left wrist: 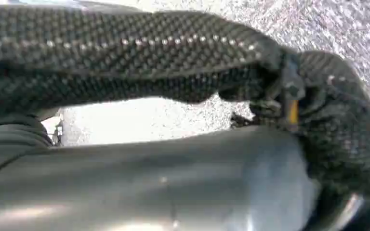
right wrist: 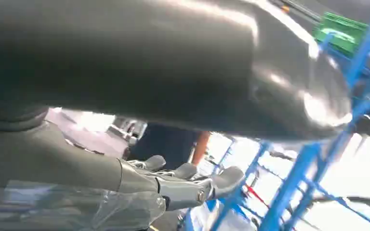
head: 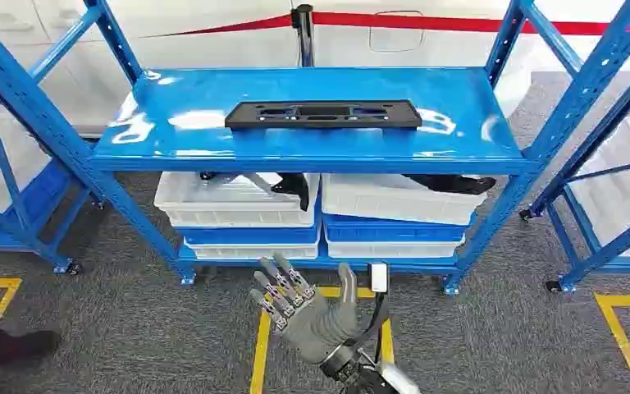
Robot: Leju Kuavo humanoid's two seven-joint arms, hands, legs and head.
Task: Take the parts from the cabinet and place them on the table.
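A long flat black part (head: 322, 114) lies across the middle of the blue rack's top shelf (head: 172, 135). More black parts (head: 291, 185) (head: 451, 182) stick out of two white bins (head: 213, 205) (head: 402, 205) on the level below. My right hand (head: 303, 308) is raised in front of the rack's lower edge, well short of the shelf and below the long part. Its fingers are spread and hold nothing. In the right wrist view the same hand (right wrist: 188, 180) reaches out empty towards the blue frame.
The white bins sit on blue bins (head: 250, 235) on the lowest shelf. A second blue rack (head: 599, 156) with a white bin stands to the right. Yellow tape (head: 261, 353) marks the grey carpet. A person's dark shoe (head: 8, 345) is at the lower left.
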